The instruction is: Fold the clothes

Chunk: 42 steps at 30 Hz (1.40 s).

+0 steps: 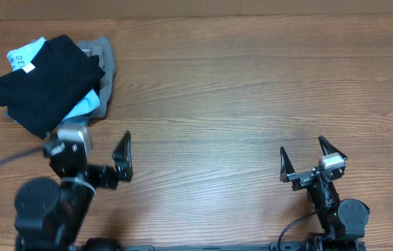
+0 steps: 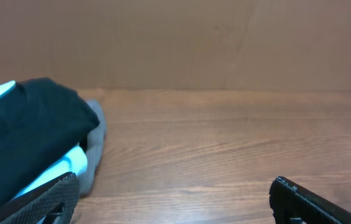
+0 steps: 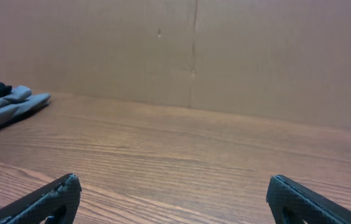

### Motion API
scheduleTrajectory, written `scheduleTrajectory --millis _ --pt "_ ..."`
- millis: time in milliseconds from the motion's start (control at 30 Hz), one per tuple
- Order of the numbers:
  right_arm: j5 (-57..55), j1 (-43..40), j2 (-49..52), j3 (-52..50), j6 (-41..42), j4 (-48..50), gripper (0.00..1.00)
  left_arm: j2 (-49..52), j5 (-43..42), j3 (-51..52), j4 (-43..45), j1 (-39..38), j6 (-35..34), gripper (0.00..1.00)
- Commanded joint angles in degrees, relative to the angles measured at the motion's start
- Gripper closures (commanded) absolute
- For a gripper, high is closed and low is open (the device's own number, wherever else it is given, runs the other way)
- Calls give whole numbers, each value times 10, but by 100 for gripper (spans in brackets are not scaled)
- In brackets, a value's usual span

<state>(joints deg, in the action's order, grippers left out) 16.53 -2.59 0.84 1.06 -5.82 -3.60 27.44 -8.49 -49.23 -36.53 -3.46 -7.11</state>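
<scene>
At the far left corner of the tabletop (image 1: 238, 90) there is a small pile. The black garment (image 1: 47, 84) lies on top of it, in a compact but uneven bundle, with its white label (image 1: 29, 67) facing up near the left edge. Under it a blue shirt (image 1: 22, 54) shows at the far left and again at the near right side. Grey garments (image 1: 107, 66) are at the bottom and stick out to the right. The black garment touches only the things below it. No claw touches it.

I think the pile is kept in this corner so that the wide middle of the wood stays free for spreading and folding. The outline of the bundle is lumpy, not square. From this moment alone I cannot say whether it is a finished fold put away or a piece that waits for its turn.

The left claw (image 2: 172, 186) is just near of the pile and a little to the right, and it points to the far side. Its fingers are spread wide and nothing is between them. From here the pile is within a short reach, so this arm seems the natural one to take the garment.

Between the arms there is only bare wood.

The right claw (image 1: 306, 160) is low at the near right, well apart from the pile. It is also spread wide and carries nothing. It looks like a waiting pose that keeps this arm out of the way.
</scene>
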Motion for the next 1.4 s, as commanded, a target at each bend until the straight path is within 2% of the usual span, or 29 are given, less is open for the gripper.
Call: scheduleTrajectory --millis 0,200,400,667,767,1367 --pt "0 -1 -5 -6 0 4 0 -95 -13 104 34 5 35 0" --pt "0 -1 -5 -6 0 4 0 -201 -17 273 169 5 34 0" --pt "0 -1 -5 -6 0 4 0 -274 -14 377 249 6 33 0" --pt "0 -1 -5 -6 0 4 0 -273 2 483 372 10 33 0" --pt "0 -1 -5 -6 0 4 0 -272 2 490 329 11 33 0" --pt "0 -1 -5 -6 0 4 0 -272 1 490 329 11 33 0"
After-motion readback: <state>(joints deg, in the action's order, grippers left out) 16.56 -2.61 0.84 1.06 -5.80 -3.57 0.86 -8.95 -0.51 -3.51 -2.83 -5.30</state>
